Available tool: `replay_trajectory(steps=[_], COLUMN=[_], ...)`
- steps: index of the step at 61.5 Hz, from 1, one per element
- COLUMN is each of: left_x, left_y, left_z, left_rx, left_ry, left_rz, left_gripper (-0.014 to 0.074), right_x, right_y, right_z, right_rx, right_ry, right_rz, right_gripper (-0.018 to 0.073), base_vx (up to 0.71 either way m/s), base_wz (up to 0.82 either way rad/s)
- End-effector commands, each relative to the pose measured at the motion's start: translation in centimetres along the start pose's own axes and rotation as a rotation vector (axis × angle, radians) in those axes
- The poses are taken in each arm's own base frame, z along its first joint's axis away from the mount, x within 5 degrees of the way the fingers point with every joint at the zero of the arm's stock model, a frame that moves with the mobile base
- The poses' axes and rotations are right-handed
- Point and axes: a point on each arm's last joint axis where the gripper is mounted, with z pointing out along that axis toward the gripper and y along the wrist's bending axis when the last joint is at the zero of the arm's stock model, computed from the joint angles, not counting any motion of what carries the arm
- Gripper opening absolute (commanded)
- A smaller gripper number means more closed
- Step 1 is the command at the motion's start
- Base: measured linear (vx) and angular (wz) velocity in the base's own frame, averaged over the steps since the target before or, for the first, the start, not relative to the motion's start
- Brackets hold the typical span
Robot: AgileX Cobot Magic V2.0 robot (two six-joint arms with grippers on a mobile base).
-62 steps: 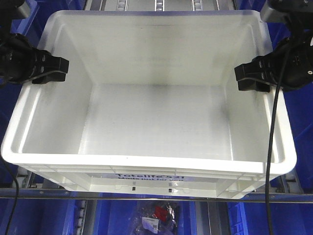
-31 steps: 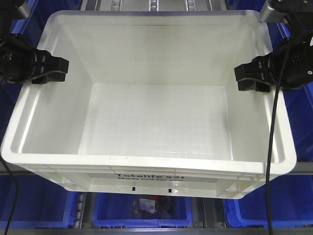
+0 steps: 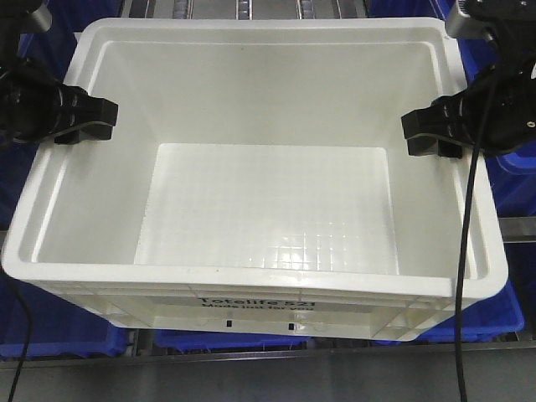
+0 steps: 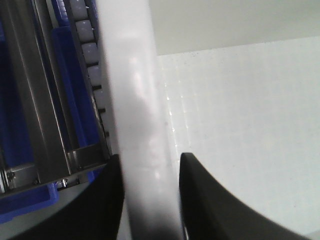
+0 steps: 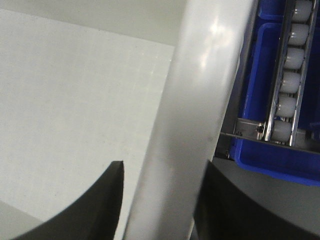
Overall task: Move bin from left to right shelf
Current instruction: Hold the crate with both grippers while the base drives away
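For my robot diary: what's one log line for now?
bin: empty | left tool: shut on bin rim | right tool: shut on bin rim

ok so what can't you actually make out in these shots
- Front view: the small second line of print on the bin is too blurred to read.
- Front view: the bin hides whatever is under it, so support or lift is unclear.
- Wrist views: the left claw and right claw are cut off by the bottom edge.
- Front view: the bin fills the frame, so which shelf this is cannot be told.
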Motion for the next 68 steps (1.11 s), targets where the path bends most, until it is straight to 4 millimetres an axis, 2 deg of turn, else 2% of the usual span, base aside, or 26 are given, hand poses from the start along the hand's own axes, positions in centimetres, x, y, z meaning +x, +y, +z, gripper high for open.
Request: replay_trajectory(steps=[1, 31, 68], left_x=[-1.63, -1.63, -1.63], left_y=[-0.86, -0.86, -0.86], left_z=[-2.71, -2.71, -2.71], left_rx=[0.014, 0.014, 0.014], left_ry=[-0.171, -0.171, -0.171], left_rz=[0.032, 0.032, 0.032], left_gripper=[-0.0001, -0.0001, -0.0001], right_x=[-1.28, -1.28, -1.28], right_y=[0.09, 0.09, 0.09], right_z=[-2.39, -2.39, -2.39], right_rx=[0.019, 0.019, 0.019], right_ry=[-0.160, -0.160, -0.160], right_rz=[-0.033, -0.033, -0.033], right_gripper=[-0.0004, -0.0004, -0.0004], base_vx=[-0.16, -0.12, -0.10], base_wz=[-0.06, -0.16, -0.39])
